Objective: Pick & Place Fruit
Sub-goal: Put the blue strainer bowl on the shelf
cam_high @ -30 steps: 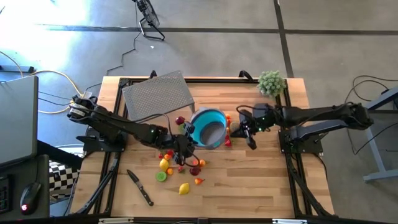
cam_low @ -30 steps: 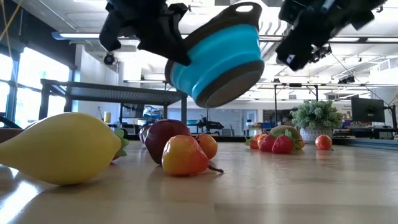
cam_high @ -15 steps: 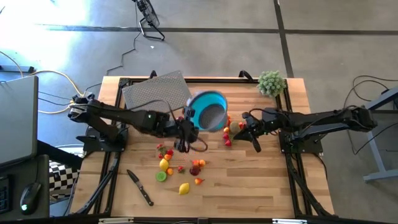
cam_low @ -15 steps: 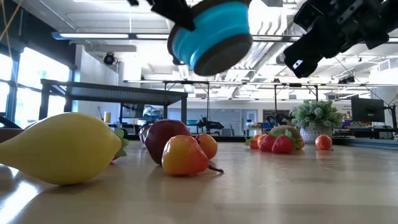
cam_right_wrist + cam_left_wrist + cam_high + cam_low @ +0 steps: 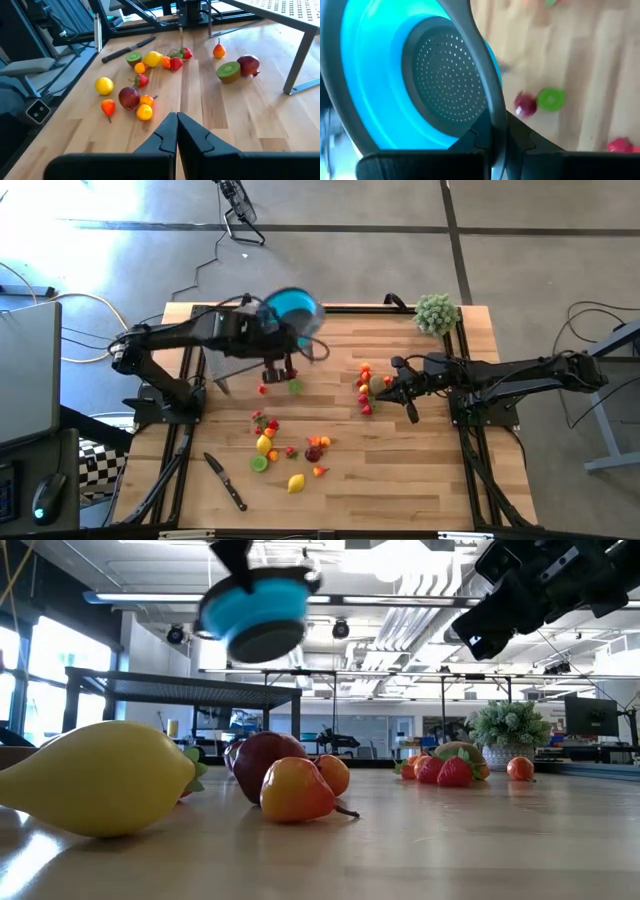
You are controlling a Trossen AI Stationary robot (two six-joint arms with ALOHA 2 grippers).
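Note:
My left gripper (image 5: 492, 127) is shut on the teal bowl (image 5: 292, 308), a strainer with a grey holed bottom (image 5: 447, 80), held high over the table's far left part (image 5: 255, 608). A maroon fruit (image 5: 525, 104) and a green fruit (image 5: 551, 98) lie on the wood below it. Several small fruits (image 5: 290, 450) lie scattered near the table's middle and front. Another little cluster of fruits (image 5: 367, 385) lies just in front of my right gripper (image 5: 176, 122), which is shut on nothing and hangs over the table's right half (image 5: 385, 392). My left gripper pinches the bowl's grey rim (image 5: 492, 100) between its two fingers, one finger on the inner side and one on the outer. The bowl hangs lifted clear, high above the table, its grey bottom facing down (image 5: 268, 638).
A grey perforated rack (image 5: 280, 15) stands on legs at the far left, partly under my left arm. A black-handled knife (image 5: 225, 480) lies at the front left. A fuzzy green plant ball (image 5: 436, 312) sits at the far right corner.
My left gripper has swung the bowl up and toward the table's far left, rolling its wrist, so the bowl went from tipped over the fruit pile to bottom-down. A maroon and a green fruit now show on the bare wood. My right gripper has drawn back slightly toward the right.

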